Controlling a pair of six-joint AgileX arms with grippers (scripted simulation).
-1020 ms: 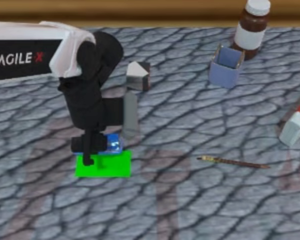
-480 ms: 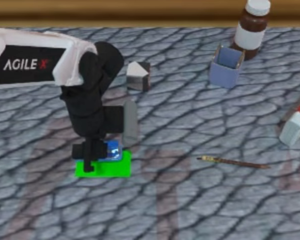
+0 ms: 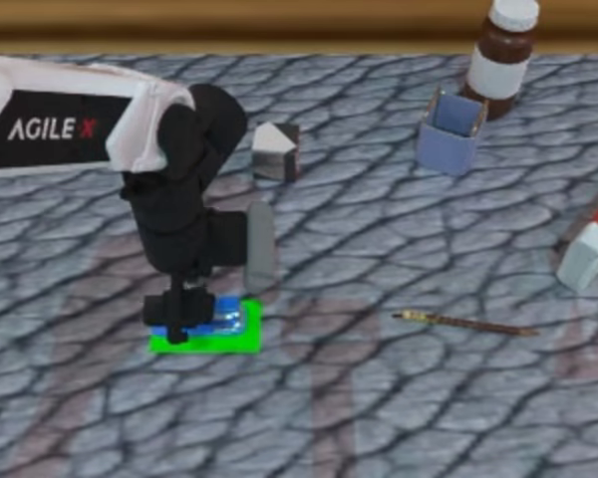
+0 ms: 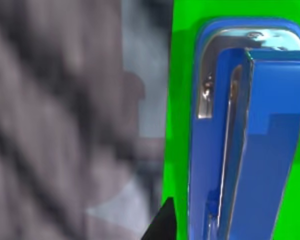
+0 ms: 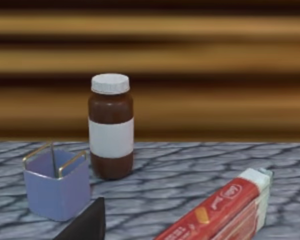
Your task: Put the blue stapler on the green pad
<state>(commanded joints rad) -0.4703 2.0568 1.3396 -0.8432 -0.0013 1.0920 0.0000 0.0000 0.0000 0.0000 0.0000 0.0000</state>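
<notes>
The blue stapler (image 3: 224, 317) lies lengthwise on the green pad (image 3: 234, 342) at the table's left front. In the left wrist view the blue stapler (image 4: 250, 140) fills the right half, with the green pad (image 4: 180, 100) showing above it and at its sides. My left gripper (image 3: 182, 321) stands straight over the stapler's left half. One of its dark fingers (image 4: 162, 225) shows beside the stapler, with a strip of green between them, so it is open. My right arm is out of the top view. A single finger (image 5: 87, 225) of it shows low and far aside, open and holding nothing.
A brown bottle (image 3: 500, 55) and a pale blue-grey open box (image 3: 451, 131) stand at the back right. A red and white carton (image 3: 593, 244) lies at the right edge. A thin pencil (image 3: 465, 323) lies right of the pad. A grey and white block (image 3: 276, 151) sits behind my left arm.
My left gripper came down and towards the front with the stapler. The stapler now rests flat on the green pad, and a gap shows beside the finger.
</notes>
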